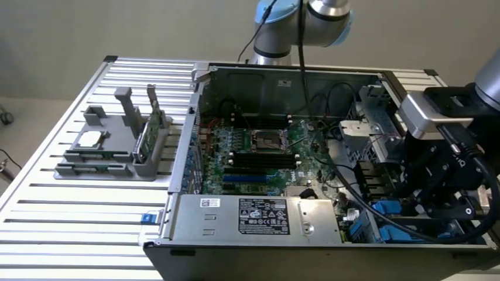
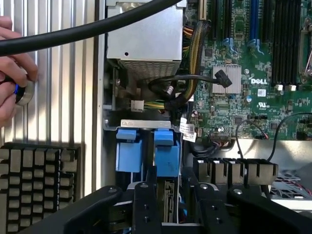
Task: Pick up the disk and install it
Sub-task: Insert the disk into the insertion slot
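Note:
The disk (image 2: 166,155) stands on edge in the drive bay of the open computer case (image 1: 195,111); its blue carrier and a strip of its grey side show. A second blue carrier (image 2: 129,153) sits in the slot beside it. My gripper (image 2: 168,189) reaches down over the bay, with one black finger (image 2: 144,200) on each side of the disk, pressed against it. In the exterior view the gripper (image 1: 437,199) hangs over the case's corner at that view's lower right, above blue carrier parts (image 1: 388,209).
Black cables (image 2: 170,92) and the power supply (image 1: 258,216) crowd the bay. The motherboard (image 1: 258,146) lies in the case's middle. A grey fixture (image 1: 109,149) with small parts stands on the slatted table at the exterior view's left. A person's hand (image 2: 12,73) rests on a button beside a keyboard (image 2: 39,185).

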`<state>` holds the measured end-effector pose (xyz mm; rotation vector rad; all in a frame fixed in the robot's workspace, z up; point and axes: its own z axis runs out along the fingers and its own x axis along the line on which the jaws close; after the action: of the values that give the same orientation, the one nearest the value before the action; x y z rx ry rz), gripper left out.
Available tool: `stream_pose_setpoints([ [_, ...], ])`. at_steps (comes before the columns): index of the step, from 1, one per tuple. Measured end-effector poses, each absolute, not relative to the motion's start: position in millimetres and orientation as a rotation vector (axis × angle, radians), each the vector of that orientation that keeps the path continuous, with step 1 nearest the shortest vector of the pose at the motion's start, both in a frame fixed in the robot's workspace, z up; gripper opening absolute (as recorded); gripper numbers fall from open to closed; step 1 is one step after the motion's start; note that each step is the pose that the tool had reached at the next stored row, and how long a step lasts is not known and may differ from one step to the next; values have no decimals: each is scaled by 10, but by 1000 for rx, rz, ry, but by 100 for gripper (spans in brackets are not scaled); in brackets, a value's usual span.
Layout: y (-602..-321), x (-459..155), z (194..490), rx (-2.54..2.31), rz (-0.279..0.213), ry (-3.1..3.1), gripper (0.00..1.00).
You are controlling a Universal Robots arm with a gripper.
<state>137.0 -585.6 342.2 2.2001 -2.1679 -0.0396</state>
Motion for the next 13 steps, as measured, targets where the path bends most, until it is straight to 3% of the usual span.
stream_pose_setpoints([
  [5,-5845,1412,3422,2188,-9,-2151,35],
  [13,-5822,1489,3423,2198,-2,-2136,35],
])
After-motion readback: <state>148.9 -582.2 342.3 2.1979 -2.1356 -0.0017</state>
